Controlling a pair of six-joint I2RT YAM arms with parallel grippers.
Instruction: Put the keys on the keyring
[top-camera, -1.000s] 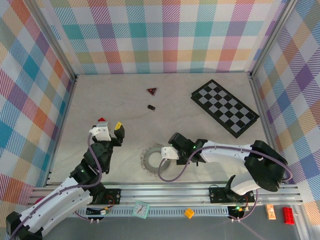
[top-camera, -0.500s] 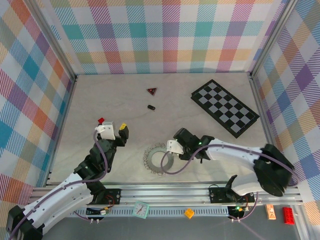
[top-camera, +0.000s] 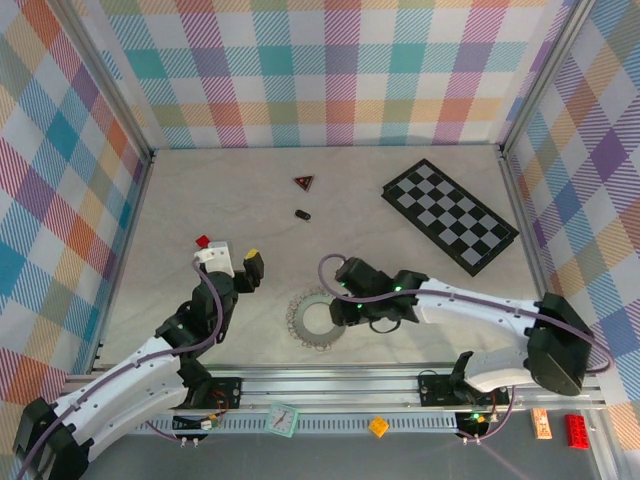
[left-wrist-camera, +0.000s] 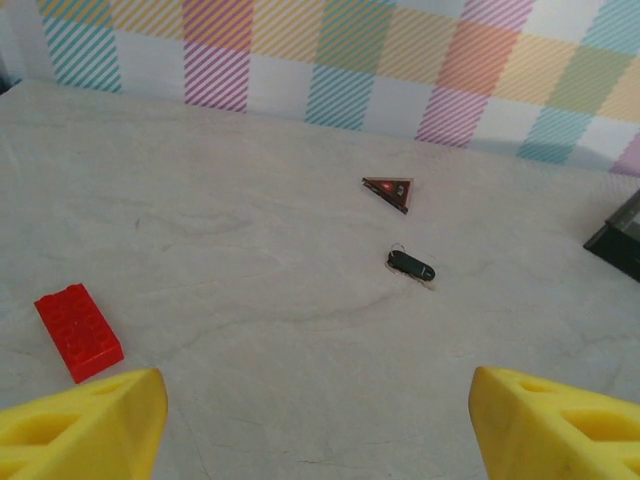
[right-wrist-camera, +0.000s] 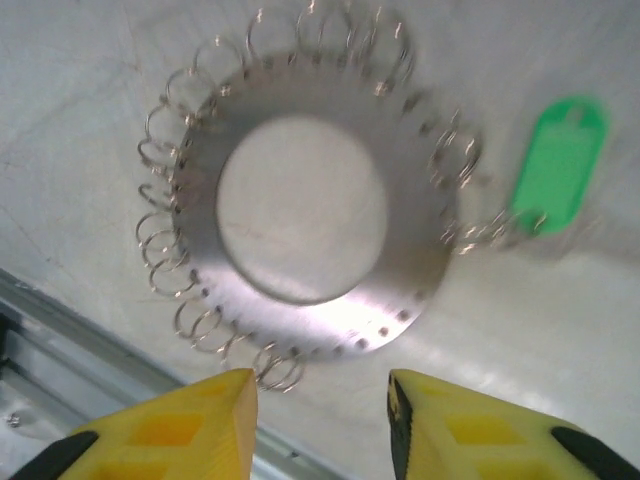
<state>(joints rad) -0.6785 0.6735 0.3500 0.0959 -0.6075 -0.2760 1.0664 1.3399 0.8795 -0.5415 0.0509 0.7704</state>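
Note:
The keyring (right-wrist-camera: 410, 250) is a flat silvery disc with a round hole, lying on the table near the front edge (top-camera: 318, 318). Its rim carries a fringe of tiny silvery wire-like loops. A green tag (right-wrist-camera: 558, 165) hangs from one loop. My right gripper (right-wrist-camera: 320, 420) stands open just off the disc's edge, nothing between its yellow fingers; from above it sits at the ring's right side (top-camera: 341, 303). My left gripper (left-wrist-camera: 318, 430) is open wide over bare table, left of the ring (top-camera: 230, 254).
A red brick (left-wrist-camera: 78, 332) lies by my left finger (top-camera: 203, 241). Farther back are a small black oval piece (left-wrist-camera: 411, 266) and a dark red triangle (left-wrist-camera: 388, 190). A chequered board (top-camera: 450, 215) lies back right. The aluminium rail (top-camera: 330, 385) borders the near edge.
My right gripper was shut at the ring's right edge and is now open, its wrist turned. The ring has shifted slightly right. My left gripper has opened wider and crept forward.

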